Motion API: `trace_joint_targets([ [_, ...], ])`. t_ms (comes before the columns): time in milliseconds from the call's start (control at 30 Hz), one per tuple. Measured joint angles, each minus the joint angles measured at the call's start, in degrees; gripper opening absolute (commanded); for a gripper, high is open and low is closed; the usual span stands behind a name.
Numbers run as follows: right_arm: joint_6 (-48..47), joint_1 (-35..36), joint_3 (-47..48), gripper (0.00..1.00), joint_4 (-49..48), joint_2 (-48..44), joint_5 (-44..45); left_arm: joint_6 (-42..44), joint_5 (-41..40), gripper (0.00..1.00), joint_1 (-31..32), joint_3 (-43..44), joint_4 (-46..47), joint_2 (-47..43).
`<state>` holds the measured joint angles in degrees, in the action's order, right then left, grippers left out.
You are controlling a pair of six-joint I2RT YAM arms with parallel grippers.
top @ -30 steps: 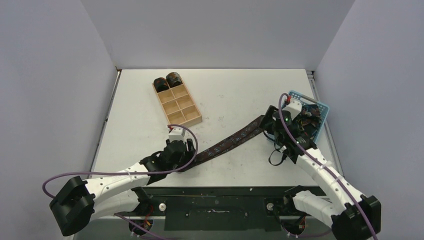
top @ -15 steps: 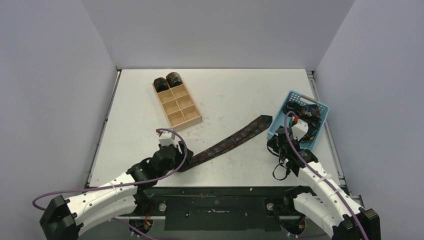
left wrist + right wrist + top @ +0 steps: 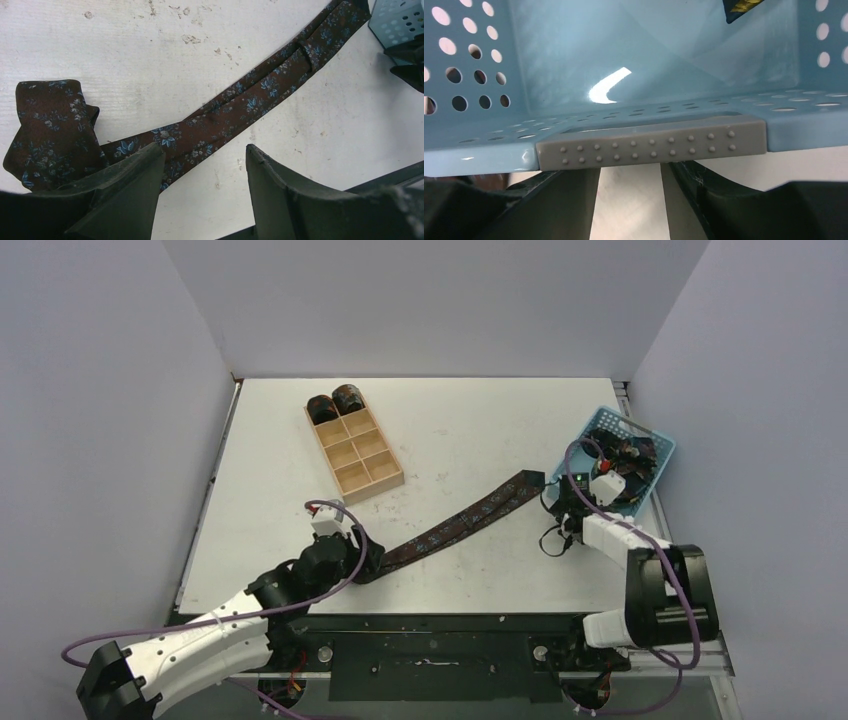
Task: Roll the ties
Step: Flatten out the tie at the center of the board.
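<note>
Top view, change: The right end effector (image 3: 578, 490) has left the tie (image 3: 460, 525) and gone to the blue basket (image 3: 655, 455). The basket has turned and now sits further from the tray (image 3: 330, 465).
Top view, meaning: The tie lies flat on the worktop, nearer the arms than the tray, ready for rolling. Two rolled ties (image 3: 335, 402) sit in the tray's far end.
Left wrist view: The left end effector (image 3: 202, 152) stands wide over the tie (image 3: 235, 107) and holds nothing. Only this view shows the folded end.
Right wrist view: The right end effector (image 3: 630, 172) is partly open with nothing between. The basket (image 3: 649, 60) rim is at its tips.

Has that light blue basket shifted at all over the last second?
Yes. The basket has slid toward the far right corner of the table, ending up farther from the wooden tray, which stayed put.
</note>
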<state>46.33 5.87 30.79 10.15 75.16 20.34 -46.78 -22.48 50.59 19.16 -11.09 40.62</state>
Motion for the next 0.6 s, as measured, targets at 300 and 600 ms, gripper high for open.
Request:
trace_joint_targets([
  [300, -4.5, -4.3, 16.3, 0.49, -8.4, 19.1, -1.8, -1.9, 0.3, 0.58, 0.0, -1.0, -1.3, -2.1],
  [600, -5.6, 12.1, 15.6, 0.47, -13.3, 10.5, 1.0, -2.6, -2.0, 0.59, 0.0, -0.5, -4.9, -2.1],
])
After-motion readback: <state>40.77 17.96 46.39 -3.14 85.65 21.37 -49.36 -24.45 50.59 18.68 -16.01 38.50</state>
